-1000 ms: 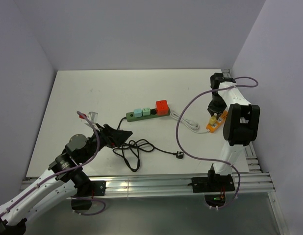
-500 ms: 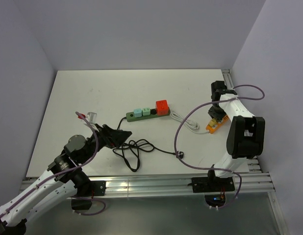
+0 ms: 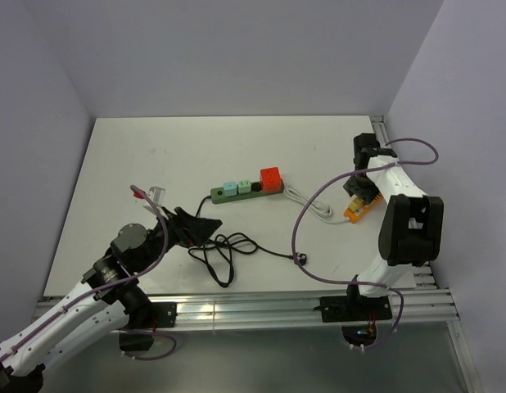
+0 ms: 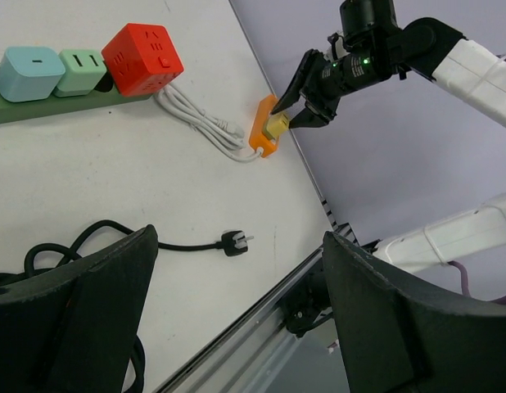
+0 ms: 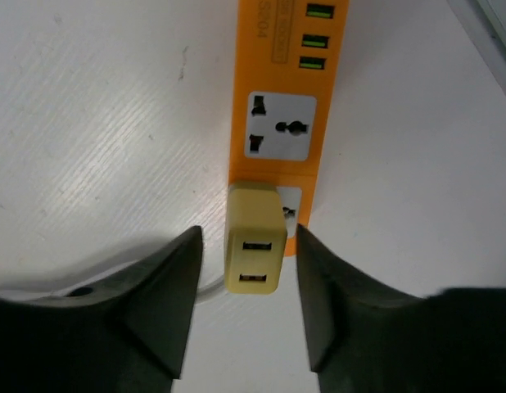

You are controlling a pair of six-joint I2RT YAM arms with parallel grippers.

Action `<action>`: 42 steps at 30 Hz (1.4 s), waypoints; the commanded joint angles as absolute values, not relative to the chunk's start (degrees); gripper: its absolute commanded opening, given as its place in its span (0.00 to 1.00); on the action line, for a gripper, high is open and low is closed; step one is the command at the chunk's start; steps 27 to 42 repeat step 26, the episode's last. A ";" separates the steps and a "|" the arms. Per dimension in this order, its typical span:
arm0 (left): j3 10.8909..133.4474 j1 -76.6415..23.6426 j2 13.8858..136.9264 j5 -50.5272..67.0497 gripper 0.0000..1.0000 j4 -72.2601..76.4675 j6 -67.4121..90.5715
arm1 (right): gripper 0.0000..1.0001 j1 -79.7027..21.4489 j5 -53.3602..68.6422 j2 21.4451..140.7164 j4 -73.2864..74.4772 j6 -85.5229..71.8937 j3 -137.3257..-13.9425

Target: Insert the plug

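Observation:
A yellow plug (image 5: pixel 255 237) stands in the end socket of the orange power strip (image 5: pixel 277 78) at the table's right edge. My right gripper (image 5: pixel 249 237) straddles it, open, with a narrow gap between each finger and the plug's sides. From above, the right gripper (image 3: pixel 357 187) hangs over the orange strip (image 3: pixel 359 211). My left gripper (image 3: pixel 200 229) is open and holds nothing, well above a coiled black cable (image 3: pixel 220 250). That cable's black plug (image 4: pixel 235 242) lies loose on the table near the front edge.
A green power strip (image 3: pixel 246 191) with teal, green and red adapters lies mid-table. A white cable (image 3: pixel 310 203) runs to the orange strip. The aluminium rail (image 3: pixel 277 307) borders the front edge and a wall stands right of the orange strip.
The right gripper's fingers have parted slightly from the yellow plug, which stays in the socket. The right arm's elbow has shifted. The left arm has barely moved.

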State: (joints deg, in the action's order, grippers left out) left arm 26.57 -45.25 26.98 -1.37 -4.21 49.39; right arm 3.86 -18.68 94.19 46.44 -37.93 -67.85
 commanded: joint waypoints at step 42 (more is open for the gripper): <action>23.93 -45.26 25.23 4.56 0.96 -4.76 66.87 | 0.75 -16.35 -2.30 47.74 31.92 -38.85 -39.30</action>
